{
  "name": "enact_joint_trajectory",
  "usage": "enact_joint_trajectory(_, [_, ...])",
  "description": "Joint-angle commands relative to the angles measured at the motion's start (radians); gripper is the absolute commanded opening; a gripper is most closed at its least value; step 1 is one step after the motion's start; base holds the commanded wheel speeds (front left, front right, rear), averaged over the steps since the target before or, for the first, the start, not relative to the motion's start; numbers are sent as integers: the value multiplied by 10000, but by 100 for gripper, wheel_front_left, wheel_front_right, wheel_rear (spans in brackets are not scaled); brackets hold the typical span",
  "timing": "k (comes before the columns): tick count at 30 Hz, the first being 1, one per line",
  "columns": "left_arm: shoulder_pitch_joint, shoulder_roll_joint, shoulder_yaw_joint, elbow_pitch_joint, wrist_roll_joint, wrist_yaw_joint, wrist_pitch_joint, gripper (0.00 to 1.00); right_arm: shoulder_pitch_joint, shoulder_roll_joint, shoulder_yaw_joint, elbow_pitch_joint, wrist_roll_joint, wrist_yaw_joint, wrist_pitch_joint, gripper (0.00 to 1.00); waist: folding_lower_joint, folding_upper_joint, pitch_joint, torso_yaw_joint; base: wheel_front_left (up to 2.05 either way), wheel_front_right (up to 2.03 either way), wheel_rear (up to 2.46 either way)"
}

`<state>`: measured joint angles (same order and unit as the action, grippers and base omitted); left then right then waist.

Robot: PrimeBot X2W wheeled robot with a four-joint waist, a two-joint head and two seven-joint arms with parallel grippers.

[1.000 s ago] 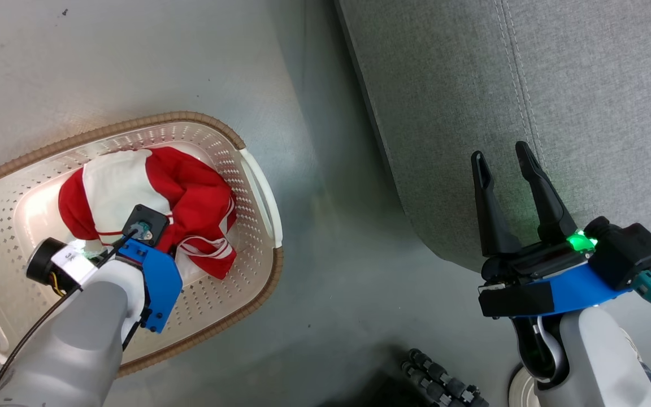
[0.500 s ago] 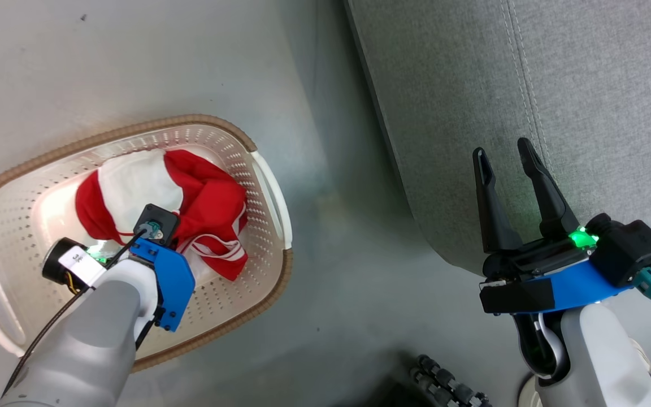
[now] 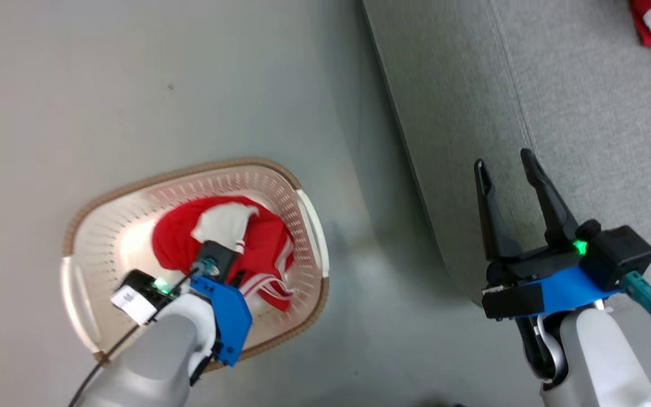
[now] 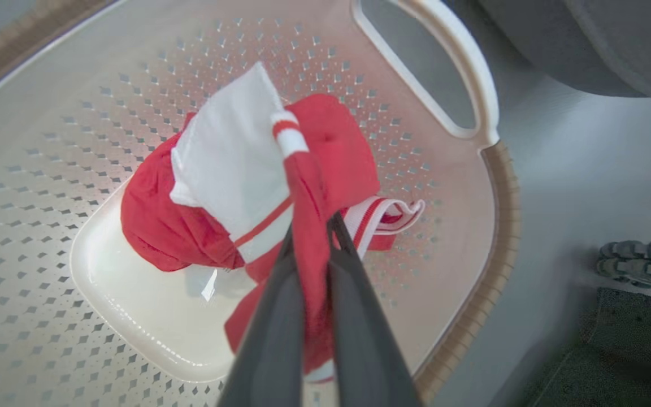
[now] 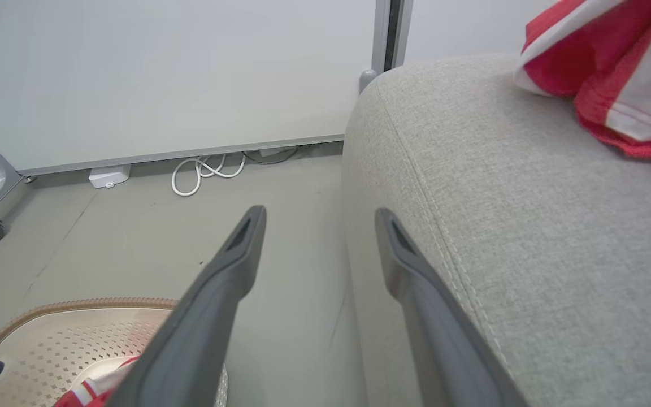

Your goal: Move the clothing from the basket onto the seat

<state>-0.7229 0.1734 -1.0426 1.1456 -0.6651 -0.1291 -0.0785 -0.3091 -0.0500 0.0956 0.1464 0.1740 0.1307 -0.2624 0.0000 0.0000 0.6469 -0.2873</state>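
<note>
well inside the basket rim, left fingers clamp the clothing; right fingers apart.

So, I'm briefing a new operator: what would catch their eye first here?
First, the red-and-white garment bunched in the basket, the left jaws shut on a fold of it. Then the big grey seat on the right, with a second red garment lying on it, top right of the head view, and the right jaws open by its edge.
</note>
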Motion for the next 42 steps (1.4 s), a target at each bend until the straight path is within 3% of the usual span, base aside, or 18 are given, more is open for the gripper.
enact_joint_trajectory(1, [160,-58,-108,-182,-150,0,-140,0,162,-9,-26,113,-99,1,-34,100,0,0,-1106,693,0,0,0])
enact_joint_trajectory(10, [1256,-39,-1017,-1624,-1569,-3,-993,0,949,-15,-152,553,-647,1,428,100,0,0,-3585,1520,0,0,0])
enact_joint_trajectory(18, [1535,148,-1592,-2466,-2172,-4,-1413,0,1683,-14,-340,388,-749,1,839,100,0,0,-4937,1983,0,0,0])
enact_joint_trajectory(42, [-975,56,-1746,-4630,-2297,-5,-1119,0,2663,-14,-169,38,-728,3,1393,100,0,0,-6384,2531,0,0,0])
